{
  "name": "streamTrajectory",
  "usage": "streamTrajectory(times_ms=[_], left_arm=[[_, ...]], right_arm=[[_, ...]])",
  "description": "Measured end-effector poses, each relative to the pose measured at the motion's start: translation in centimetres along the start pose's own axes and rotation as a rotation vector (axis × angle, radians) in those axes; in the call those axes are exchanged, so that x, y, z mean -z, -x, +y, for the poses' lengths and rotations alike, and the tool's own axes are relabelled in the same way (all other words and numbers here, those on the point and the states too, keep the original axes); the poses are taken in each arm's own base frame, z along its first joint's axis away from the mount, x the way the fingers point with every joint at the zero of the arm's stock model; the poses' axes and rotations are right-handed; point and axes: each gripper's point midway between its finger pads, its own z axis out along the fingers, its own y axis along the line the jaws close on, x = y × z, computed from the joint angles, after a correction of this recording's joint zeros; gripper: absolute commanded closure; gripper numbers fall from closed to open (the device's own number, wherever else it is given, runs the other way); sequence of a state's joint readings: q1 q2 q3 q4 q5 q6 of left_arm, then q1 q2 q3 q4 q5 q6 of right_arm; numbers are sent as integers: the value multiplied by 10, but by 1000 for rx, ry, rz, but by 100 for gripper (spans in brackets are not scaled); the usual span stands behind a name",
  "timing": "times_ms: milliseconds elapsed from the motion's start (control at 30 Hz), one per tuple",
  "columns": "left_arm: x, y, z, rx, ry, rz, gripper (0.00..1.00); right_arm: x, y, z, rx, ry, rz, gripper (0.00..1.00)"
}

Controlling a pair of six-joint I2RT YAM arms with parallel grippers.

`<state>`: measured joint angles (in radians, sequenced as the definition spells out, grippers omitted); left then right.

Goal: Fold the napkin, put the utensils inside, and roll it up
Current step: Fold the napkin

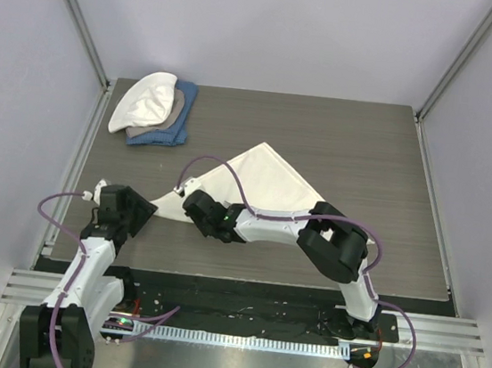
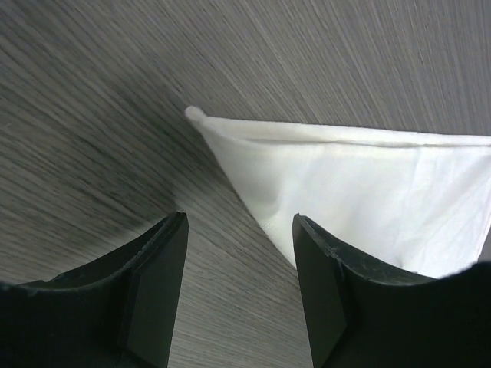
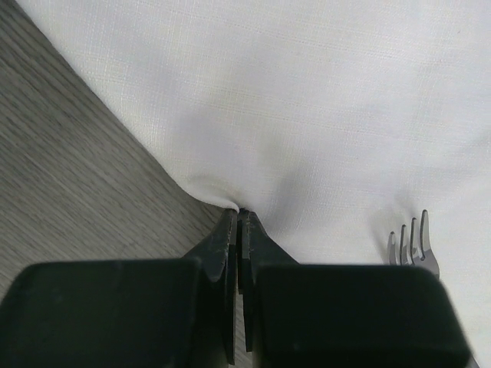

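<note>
Right gripper [image 3: 238, 218]: jaws pressed together, pinching the folded edge of the napkin [image 3: 307, 100]. The cloth puckers right at the tips.
- From that gripper the napkin spreads ahead and to its right; bare table [image 3: 69, 153] lies to its left.
- Fork [image 3: 410, 244] lies on the napkin just right of the fingers. The tines and part of the head show, and the gripper body hides the rest.

Left gripper [image 2: 239, 222]: jaws apart, nothing between them. Fingers [image 2: 153, 284] sit low over the table.
- The napkin's pointed corner is just ahead of it, slightly toward the left finger. Contact can't be judged.

Pose, top view:
- The right arm runs from its base at the near right, elbow up, forearm stretched left along the napkin's near edge. Its gripper [image 1: 192, 202] is down at the lower-left edge.
- The left arm rises from its base at the near left, wrist bent. Its gripper [image 1: 130, 210] is aimed right at the napkin's left corner.
- The two grippers are near each other, with that corner between them.
- The napkin lies folded into a triangle, with its apex pointing away from both grippers.
- Stacked cloths [image 1: 152, 110] sit well beyond the left gripper, at the far left of the table.
</note>
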<state>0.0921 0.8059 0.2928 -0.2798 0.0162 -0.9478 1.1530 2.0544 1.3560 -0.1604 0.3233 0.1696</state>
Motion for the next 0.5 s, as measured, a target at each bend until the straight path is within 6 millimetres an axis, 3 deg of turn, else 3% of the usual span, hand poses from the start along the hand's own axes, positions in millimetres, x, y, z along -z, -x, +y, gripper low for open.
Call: streamTrajectory(times_ms=[333, 500], left_arm=[[1, 15, 12, 15, 61, -80, 44], [-1, 23, 9, 24, 50, -112, 46]], right_arm=[[-6, 7, 1, -27, -6, -8, 99], [-7, 7, 1, -29, -1, -7, 99]])
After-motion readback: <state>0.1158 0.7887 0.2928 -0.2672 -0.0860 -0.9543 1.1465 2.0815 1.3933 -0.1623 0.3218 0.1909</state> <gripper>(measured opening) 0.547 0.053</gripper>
